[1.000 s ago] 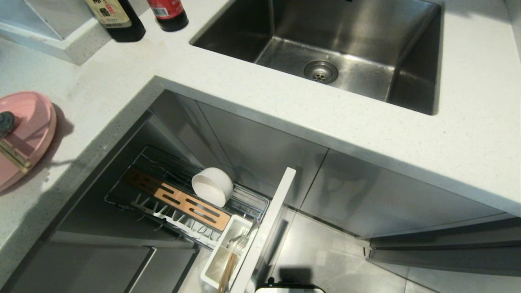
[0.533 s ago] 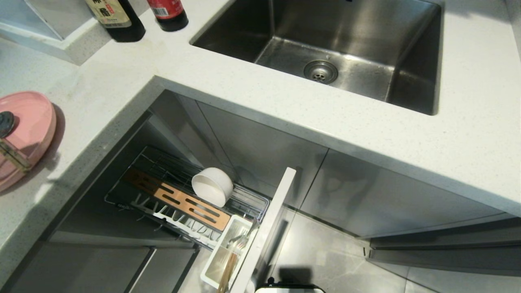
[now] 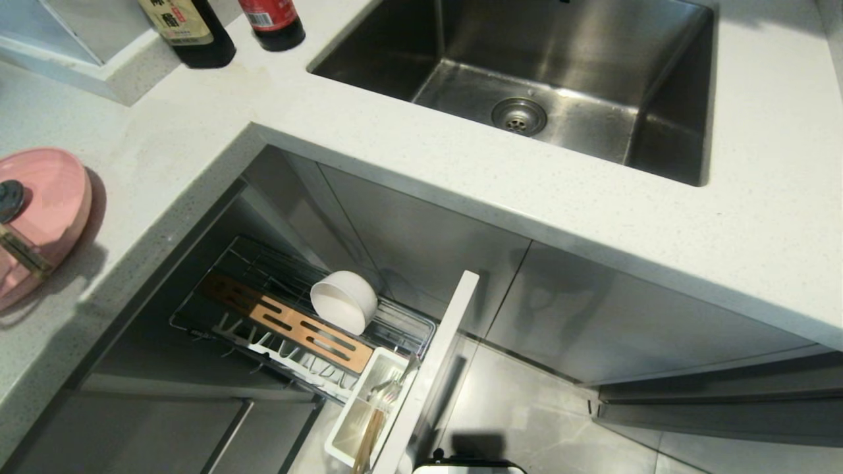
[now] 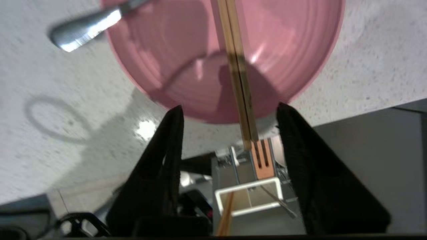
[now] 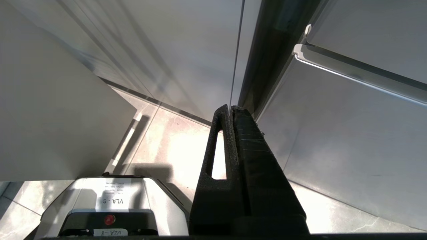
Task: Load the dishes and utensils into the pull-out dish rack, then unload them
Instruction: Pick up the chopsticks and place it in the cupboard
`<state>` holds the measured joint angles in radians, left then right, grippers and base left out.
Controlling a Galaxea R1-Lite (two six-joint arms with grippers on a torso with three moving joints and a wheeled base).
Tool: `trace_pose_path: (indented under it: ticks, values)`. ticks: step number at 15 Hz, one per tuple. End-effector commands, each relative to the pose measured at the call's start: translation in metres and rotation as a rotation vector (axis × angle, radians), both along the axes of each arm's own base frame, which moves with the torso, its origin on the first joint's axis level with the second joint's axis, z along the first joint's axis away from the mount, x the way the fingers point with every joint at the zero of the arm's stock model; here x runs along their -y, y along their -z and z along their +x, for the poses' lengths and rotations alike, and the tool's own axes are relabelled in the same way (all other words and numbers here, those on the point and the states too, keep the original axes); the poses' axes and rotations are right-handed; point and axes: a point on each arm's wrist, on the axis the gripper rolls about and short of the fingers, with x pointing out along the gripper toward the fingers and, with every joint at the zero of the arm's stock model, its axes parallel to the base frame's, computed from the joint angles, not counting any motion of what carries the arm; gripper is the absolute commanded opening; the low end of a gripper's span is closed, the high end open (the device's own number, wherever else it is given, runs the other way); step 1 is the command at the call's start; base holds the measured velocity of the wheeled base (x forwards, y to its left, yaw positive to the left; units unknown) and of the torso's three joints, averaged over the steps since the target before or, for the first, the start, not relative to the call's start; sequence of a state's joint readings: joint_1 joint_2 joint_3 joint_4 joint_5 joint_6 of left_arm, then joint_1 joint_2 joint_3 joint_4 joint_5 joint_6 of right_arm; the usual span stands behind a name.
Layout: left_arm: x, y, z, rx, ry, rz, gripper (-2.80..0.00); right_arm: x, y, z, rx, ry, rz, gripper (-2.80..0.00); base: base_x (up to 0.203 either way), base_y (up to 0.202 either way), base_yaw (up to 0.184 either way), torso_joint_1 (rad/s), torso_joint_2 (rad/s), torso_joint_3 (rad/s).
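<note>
The white speckled countertop (image 3: 421,178) wraps round the steel sink (image 3: 527,79), and below it the pull-out dish rack (image 3: 283,316) stands drawn out of the cabinet. On the counter at the robot's left lies the pink plate (image 4: 227,50), with the chopsticks (image 4: 238,76) laid across it, their ends overhanging the rim, and the metal spoon (image 4: 85,25) propped on its far edge. In the rack the cream-white bowl (image 3: 344,301) leans on its side against the wires, beside the wooden strip (image 3: 290,322). The white utensil cup (image 3: 365,411) at the rack's front holds wooden sticks and some metal cutlery (which pieces exactly, I cannot tell).

The left gripper (image 4: 230,110) hovers just over the plate's near rim, its jaws spread and holding nothing. The right gripper (image 5: 231,111) hangs parked low near the floor, its jaws pressed together.

As it looks, plate, chopsticks and spoon are out on the counter while the bowl remains in the rack.
</note>
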<state>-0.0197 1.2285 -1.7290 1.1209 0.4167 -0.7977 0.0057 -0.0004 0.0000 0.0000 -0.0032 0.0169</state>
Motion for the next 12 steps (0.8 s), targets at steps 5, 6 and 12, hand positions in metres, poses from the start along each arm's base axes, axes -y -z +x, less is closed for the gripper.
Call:
trace_pose_path:
  ticks: [5, 6, 12]
  values:
    - [-0.013, 0.016, 0.017, 0.033, -0.112, -0.073, 0.00, 0.000, 0.000, 0.000, -0.002, -0.001, 0.000, -2.80, 0.000, 0.000, 0.000, 0.000, 0.00, 0.000]
    - [-0.015, 0.017, 0.018, 0.031, -0.124, -0.075, 0.00, 0.000, 0.000, 0.000, -0.002, -0.001, 0.000, -2.80, 0.000, 0.000, 0.000, 0.000, 0.00, 0.000]
    - [-0.021, 0.032, 0.035, 0.006, -0.143, -0.093, 0.00, 0.000, 0.000, 0.000, -0.002, -0.001, 0.000, -2.80, 0.000, 0.000, 0.000, 0.000, 0.00, 0.000]
